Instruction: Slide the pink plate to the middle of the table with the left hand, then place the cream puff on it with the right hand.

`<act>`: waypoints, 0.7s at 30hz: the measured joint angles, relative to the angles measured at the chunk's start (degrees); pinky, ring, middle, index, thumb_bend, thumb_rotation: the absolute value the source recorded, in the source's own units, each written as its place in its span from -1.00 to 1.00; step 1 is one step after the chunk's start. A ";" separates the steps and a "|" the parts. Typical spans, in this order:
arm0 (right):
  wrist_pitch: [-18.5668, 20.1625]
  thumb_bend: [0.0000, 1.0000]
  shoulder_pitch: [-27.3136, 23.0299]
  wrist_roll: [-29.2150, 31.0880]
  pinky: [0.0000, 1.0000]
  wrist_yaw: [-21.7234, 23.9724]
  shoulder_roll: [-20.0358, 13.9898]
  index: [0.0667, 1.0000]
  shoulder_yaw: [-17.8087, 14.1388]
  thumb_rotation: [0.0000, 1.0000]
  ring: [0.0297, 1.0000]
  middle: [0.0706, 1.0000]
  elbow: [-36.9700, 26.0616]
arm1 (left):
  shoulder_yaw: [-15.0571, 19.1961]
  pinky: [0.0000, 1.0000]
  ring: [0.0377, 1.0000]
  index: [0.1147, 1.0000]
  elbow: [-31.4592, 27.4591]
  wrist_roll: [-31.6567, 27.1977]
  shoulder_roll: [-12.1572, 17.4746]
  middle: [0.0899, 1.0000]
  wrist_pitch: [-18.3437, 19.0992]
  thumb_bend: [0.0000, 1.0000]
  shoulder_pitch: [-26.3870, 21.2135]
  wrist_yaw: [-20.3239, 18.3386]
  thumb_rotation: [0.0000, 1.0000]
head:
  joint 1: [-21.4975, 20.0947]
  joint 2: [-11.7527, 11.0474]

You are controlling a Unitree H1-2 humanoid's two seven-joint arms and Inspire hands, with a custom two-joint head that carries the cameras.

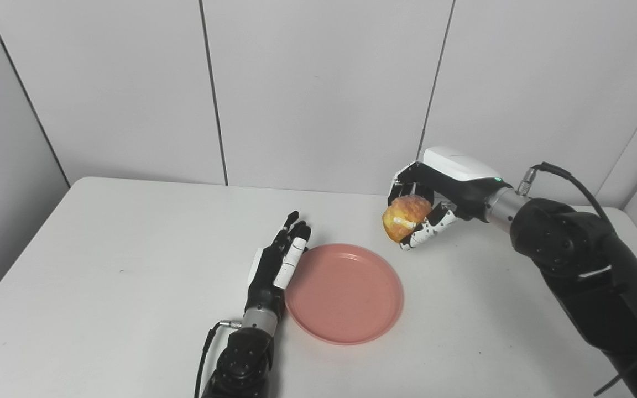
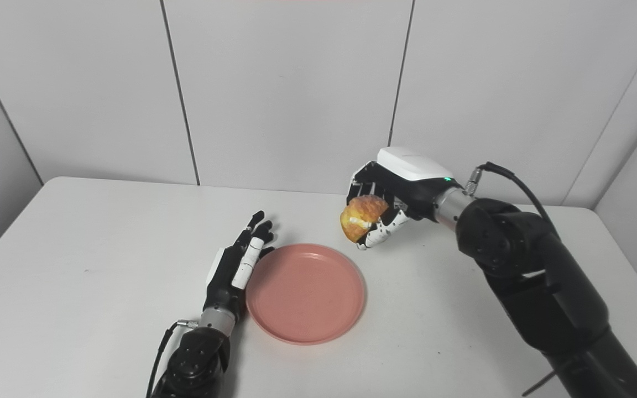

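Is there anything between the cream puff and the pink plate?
Nothing. Both eye views show only bare white table between the cream puff, held in the right hand, and the pink plate.

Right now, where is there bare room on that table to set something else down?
The table is bare left of the left robot hand, and along the front right of the pink plate. It is crowded at the plate's far right, where the right robot hand holds the cream puff.

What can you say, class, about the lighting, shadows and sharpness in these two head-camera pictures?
Left eye view: even, soft light; only a faint shadow beneath the round pink plate; the golden cream puff in the right hand looks slightly soft. Right eye view: same flat light, no glare on the white table; the open left hand is sharp.
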 measured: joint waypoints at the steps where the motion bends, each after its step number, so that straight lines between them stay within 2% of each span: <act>1: 0.00 0.04 0.00 -0.14 -0.22 0.00 0.17 -0.11 0.13 -1.00 -0.16 -0.05 0.00 | 0.00 0.64 0.80 0.78 0.12 0.00 0.00 0.81 -0.17 0.76 -0.04 0.04 0.71 | 0.26 0.00; 6: 0.00 0.04 0.00 -0.91 -0.22 0.11 1.90 -0.10 1.71 -1.00 -0.16 -0.06 -0.02 | -0.10 0.60 0.78 0.75 0.60 0.17 -0.24 0.80 -1.01 0.71 -0.04 0.13 0.71 | 0.44 0.17; 11: 0.00 0.03 0.00 -1.86 -0.28 0.11 4.15 -0.09 3.09 -1.00 -0.18 -0.05 0.20 | -0.19 0.63 0.80 0.79 0.62 0.21 -0.59 0.81 -1.02 0.74 -0.01 0.13 0.69 | 0.26 0.35; 17: -1.11 0.04 -0.02 -2.81 -0.27 -0.41 6.42 -0.12 4.54 -1.00 -0.15 -0.04 4.17 | -0.33 0.57 0.77 0.75 0.71 1.01 -0.68 0.79 -1.08 0.68 0.00 0.19 0.75 | 0.00 0.61; 19: -1.13 0.04 -0.03 -3.40 -0.30 -0.63 7.42 -0.10 5.11 -1.00 -0.15 -0.08 5.58 | -0.36 0.60 0.77 0.78 0.68 1.06 -0.69 0.78 -1.10 0.69 0.02 0.25 0.76 | -0.09 0.70; 21: -1.16 0.03 -0.09 -3.96 -0.23 -0.88 8.46 -0.14 5.87 -1.00 -0.13 -0.03 6.91 | -0.33 0.63 0.77 0.78 0.66 1.03 -0.80 0.78 -1.10 0.71 0.06 0.28 0.76 | -0.09 0.79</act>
